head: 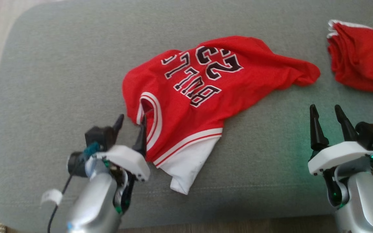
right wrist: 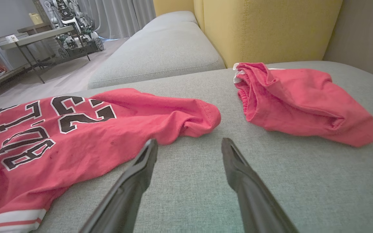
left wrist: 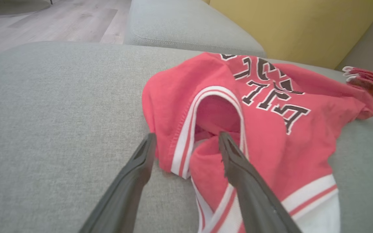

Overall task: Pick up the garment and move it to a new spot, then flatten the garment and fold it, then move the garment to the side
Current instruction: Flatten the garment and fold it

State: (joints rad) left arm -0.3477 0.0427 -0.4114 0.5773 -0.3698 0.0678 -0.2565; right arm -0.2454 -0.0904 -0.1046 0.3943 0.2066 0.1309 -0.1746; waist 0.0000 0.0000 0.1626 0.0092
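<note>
Garment: one red jersey (head: pixel 189 97) (crumpled), cushion (head: pixel 44 81) centre.
Spare: one red bundle (head: pixel 361 61), right edge.
Grippers: two, spread wide, empty; left gripper (head: pixel 132 119) astride jersey neckline, right gripper (head: pixel 325 110) apart.

Rumpled red jersey (head: pixel 186 129), black-and-white lettering upward, white-striped hem nearest, on grey cushion (head: pixel 60 81).
</note>
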